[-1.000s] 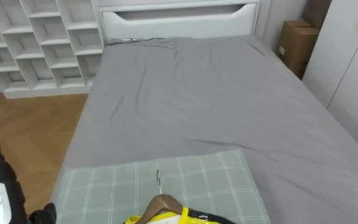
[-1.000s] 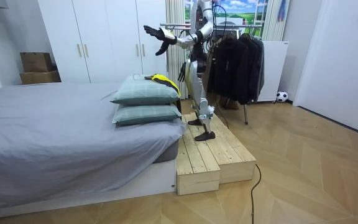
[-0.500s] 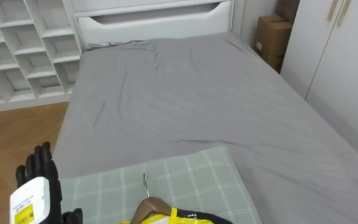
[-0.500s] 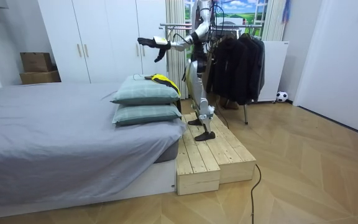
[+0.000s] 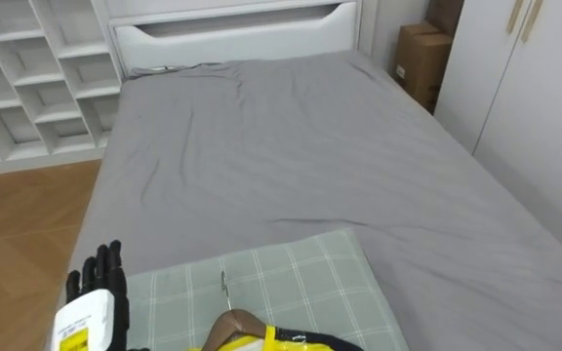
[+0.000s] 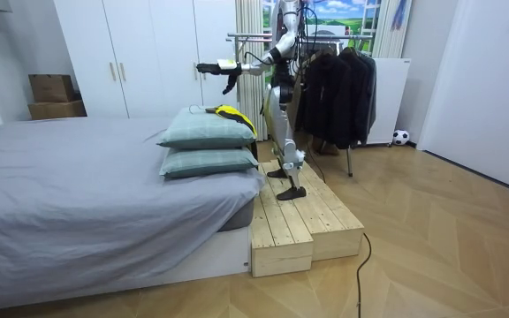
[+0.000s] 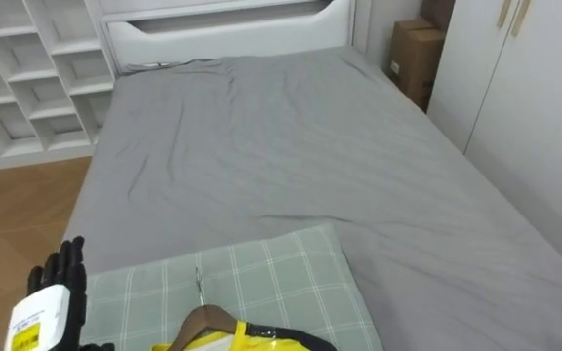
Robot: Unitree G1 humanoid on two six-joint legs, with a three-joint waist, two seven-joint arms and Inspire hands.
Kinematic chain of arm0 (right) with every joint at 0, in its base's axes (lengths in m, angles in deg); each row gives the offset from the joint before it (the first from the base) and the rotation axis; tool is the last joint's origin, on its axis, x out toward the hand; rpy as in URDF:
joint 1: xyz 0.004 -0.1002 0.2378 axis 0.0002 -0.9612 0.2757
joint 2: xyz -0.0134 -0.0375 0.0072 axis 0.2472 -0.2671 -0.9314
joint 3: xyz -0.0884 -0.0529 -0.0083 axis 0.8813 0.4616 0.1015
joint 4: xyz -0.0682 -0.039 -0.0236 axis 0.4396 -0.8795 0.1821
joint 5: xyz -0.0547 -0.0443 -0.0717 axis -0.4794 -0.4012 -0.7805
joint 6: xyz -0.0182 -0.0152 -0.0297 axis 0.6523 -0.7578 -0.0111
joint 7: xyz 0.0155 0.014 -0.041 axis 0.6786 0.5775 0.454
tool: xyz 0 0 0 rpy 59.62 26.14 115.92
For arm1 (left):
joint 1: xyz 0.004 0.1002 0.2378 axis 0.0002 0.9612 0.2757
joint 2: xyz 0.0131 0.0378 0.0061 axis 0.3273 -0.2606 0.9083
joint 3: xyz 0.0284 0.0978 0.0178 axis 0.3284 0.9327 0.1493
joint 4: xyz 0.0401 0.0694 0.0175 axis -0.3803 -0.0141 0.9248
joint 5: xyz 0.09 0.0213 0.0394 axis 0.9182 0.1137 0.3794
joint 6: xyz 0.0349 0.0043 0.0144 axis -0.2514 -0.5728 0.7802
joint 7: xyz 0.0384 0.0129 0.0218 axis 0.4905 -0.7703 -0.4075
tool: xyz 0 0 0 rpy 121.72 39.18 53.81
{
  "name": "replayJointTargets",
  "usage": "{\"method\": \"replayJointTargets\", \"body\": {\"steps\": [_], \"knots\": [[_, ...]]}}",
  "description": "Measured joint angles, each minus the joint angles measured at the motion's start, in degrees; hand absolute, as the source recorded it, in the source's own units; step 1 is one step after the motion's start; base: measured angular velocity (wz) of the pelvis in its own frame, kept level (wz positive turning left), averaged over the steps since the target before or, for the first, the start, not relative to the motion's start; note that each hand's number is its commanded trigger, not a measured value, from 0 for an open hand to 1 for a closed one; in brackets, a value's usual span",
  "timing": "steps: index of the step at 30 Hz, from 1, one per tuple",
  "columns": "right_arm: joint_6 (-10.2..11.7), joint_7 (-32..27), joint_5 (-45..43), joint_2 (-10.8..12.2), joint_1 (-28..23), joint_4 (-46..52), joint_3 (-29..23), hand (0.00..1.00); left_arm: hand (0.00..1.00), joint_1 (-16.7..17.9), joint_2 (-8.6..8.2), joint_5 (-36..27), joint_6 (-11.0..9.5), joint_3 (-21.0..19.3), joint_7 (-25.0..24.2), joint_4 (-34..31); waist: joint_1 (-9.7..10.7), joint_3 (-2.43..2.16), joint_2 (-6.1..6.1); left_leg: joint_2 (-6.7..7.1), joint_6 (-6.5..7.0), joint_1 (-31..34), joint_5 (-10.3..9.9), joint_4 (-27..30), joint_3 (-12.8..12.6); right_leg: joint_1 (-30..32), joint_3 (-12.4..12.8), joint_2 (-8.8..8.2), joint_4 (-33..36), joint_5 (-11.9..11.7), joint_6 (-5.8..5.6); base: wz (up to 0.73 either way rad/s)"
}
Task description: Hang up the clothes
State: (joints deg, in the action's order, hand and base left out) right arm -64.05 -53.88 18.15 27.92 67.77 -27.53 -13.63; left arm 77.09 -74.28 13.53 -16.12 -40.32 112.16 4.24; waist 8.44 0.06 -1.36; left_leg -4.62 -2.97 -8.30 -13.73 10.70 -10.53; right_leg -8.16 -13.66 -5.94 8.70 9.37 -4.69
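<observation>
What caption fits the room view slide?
Robot on wooden step by bed, open left hand above stacked pillows bearing yellow garment; coats hung behind.

A yellow garment (image 5: pixel 283 341) with dark trim, hung on a wooden hanger (image 5: pixel 235 323), lies flat on the upper of 2 stacked green-checked pillows (image 5: pixel 305 278) at the near end of the grey bed (image 5: pixel 291 146), its metal hook (image 5: pixel 224 289) pointing up the bed.

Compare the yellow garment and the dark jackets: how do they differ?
The yellow garment lies on the top pillow; the dark jackets hang on the rack. The yellow garment is one bright piece; the dark jackets are several, packed together. Shared: both are clothing.
</observation>
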Motion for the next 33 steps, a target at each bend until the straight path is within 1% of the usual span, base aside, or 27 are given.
{"method": "replayJointTargets", "body": {"steps": [2,4,5,7,8,12,15,17,18,19,20,22,23,24,26,28,30,32,33], "knots": [[-1.1,-1.1,-4.0,0.1,-0.3,-0.9,1.0,0.00,0.00,0.0,-0.88,0.0,0.0,0.2,-0.7,0.7,0.1,0.02,-0.02,0.00,0.00,0.0,0.0,0.0,-0.1,0.0,0.3,0.01,0.0,0.0,0.00,0.00],[-1.9,-1.4,-6.6,0.1,-0.4,-1.4,2.0,0.00,0.00,0.0,-1.18,0.0,0.0,0.2,-1.4,0.8,0.3,0.04,0.01,0.00,0.00,0.0,0.0,0.0,-0.1,0.1,0.3,0.01,0.0,0.0,0.00,-0.02],[-2.5,-1.5,-7.9,0.0,-0.5,-1.7,2.4,0.00,0.00,0.0,-1.19,-0.1,0.0,0.2,-1.8,0.8,0.5,0.14,0.22,-0.02,0.00,0.0,0.0,0.0,-0.3,0.2,0.5,0.04,0.2,0.0,0.00,-0.05],[-3.3,-1.4,-10.1,0.2,-0.6,-2.1,2.9,0.00,0.00,-0.1,-1.28,-0.1,0.0,0.2,-2.4,0.8,0.5,0.09,0.20,-0.05,0.01,0.1,0.0,-0.1,-0.5,0.5,0.8,0.09,0.3,0.0,0.00,-0.07],[-4.0,-1.3,-11.2,0.3,-0.8,-2.1,3.6,0.00,0.00,-0.1,-1.37,-0.1,0.0,0.2,-3.0,0.9,0.6,0.26,0.46,-0.05,0.01,0.2,0.0,-0.3,-0.6,0.9,0.9,0.10,0.5,0.0,0.00,-0.06],[-5.4,-0.8,-13.2,1.1,-1.2,-2.1,4.6,0.00,0.00,-0.1,-1.44,-0.1,0.0,0.2,-4.1,0.9,0.6,0.30,0.53,-0.08,0.02,0.2,0.0,-0.4,-0.9,1.4,1.2,0.10,1.1,0.0,0.00,-0.05],[-5.5,-0.6,-14.8,1.4,-1.0,-2.1,4.7,0.00,0.00,-0.1,-1.44,-0.1,0.0,0.2,-4.7,0.9,0.6,0.24,0.69,-0.08,0.02,0.3,0.0,-0.4,-1.2,1.7,1.5,0.10,1.2,0.0,0.01,-0.05],[-5.6,-0.5,-15.9,1.5,-1.0,-2.1,5.1,0.00,0.00,-0.3,-1.46,-0.1,0.1,0.7,-5.4,1.6,0.7,-0.02,0.90,-0.08,0.04,0.7,0.0,-0.3,-1.2,2.0,1.4,0.10,1.3,0.0,0.02,0.00],[-5.9,-0.3,-16.1,1.5,-1.0,-2.1,5.4,0.00,0.00,-0.4,-1.46,-0.1,0.3,1.2,-5.6,2.1,0.8,-0.04,1.00,-0.08,0.04,0.7,0.0,-0.2,-1.2,2.0,1.4,0.10,1.3,0.0,0.02,0.00],[-6.7,0.4,-16.3,1.5,-0.7,-2.1,6.7,0.00,0.00,-0.6,-1.48,-0.2,1.1,2.5,-6.4,3.0,0.7,-0.07,1.07,-0.08,0.04,0.7,0.0,-0.2,-1.1,2.0,1.4,0.09,1.4,0.0,0.02,0.00],[-7.3,1.1,-16.4,1.6,-0.2,-2.1,7.3,0.00,0.00,-1.0,-1.51,-0.2,1.8,3.8,-7.5,3.6,0.8,-0.12,1.01,-0.08,0.04,0.7,0.0,-0.1,-1.1,2.0,1.4,0.08,1.4,0.0,0.02,0.00],[-7.8,1.4,-16.4,1.7,0.2,-2.1,8.6,0.00,0.00,-2.0,-1.74,-0.2,2.6,5.0,-9.3,4.2,0.6,0.00,1.26,-0.08,0.04,0.8,0.0,0.0,-1.1,2.0,1.4,0.05,1.4,0.0,0.02,0.00],[-8.0,1.5,-16.4,1.8,0.8,-2.1,9.0,0.00,0.00,-2.6,-1.87,-0.2,2.9,5.1,-10.2,4.4,0.7,0.15,1.43,-0.09,0.05,0.9,0.0,0.1,-1.2,2.2,1.4,0.05,1.4,0.0,0.02,0.00],[-8.1,1.4,-16.5,1.8,1.0,-2.2,9.0,0.00,0.00,-3.2,-1.94,-0.3,3.0,5.2,-10.5,5.0,0.7,0.18,1.43,-0.10,0.05,1.0,0.0,0.1,-1.1,2.2,1.4,0.05,1.4,0.0,0.03,0.00],[-8.2,1.1,-16.7,1.8,2.1,-2.1,9.1,0.00,0.00,-5.0,-2.03,-0.5,3.7,5.3,-11.5,5.7,0.7,0.17,1.24,-0.16,0.07,2.3,0.0,0.2,-1.2,3.5,1.4,0.05,1.7,-0.1,0.11,0.00],[-8.2,1.0,-16.5,1.8,3.1,-2.0,9.1,0.00,0.00,-6.5,-2.00,-0.3,3.8,5.3,-11.4,5.7,0.5,0.16,0.98,-0.23,0.40,4.0,0.2,0.5,-1.2,5.4,1.4,0.05,2.3,-0.2,0.26,0.00],[-8.1,0.4,-16.6,1.7,4.4,-2.2,9.1,0.00,0.00,-7.8,-1.95,0.1,3.8,5.3,-11.4,5.8,0.5,0.33,0.58,-0.33,0.44,5.3,0.3,1.0,-1.1,6.7,1.4,0.05,2.7,-0.2,0.38,0.00],[-7.5,-0.3,-16.6,1.7,5.5,-2.7,9.3,0.00,0.00,-9.6,-1.76,0.7,3.7,5.1,-11.4,6.6,0.4,0.40,0.37,-0.39,0.46,6.3,0.5,1.1,-1.1,7.9,1.4,0.05,3.1,-0.2,0.38,0.00],[-7.4,-0.3,-16.6,1.7,5.7,-2.8,9.3,0.00,0.00,-10.0,-1.69,0.7,3.7,5.0,-11.3,6.9,0.4,0.41,0.35,-0.39,0.45,6.6,0.5,1.1,-1.1,8.1,1.4,0.05,3.1,-0.2,0.38,0.00]]}}
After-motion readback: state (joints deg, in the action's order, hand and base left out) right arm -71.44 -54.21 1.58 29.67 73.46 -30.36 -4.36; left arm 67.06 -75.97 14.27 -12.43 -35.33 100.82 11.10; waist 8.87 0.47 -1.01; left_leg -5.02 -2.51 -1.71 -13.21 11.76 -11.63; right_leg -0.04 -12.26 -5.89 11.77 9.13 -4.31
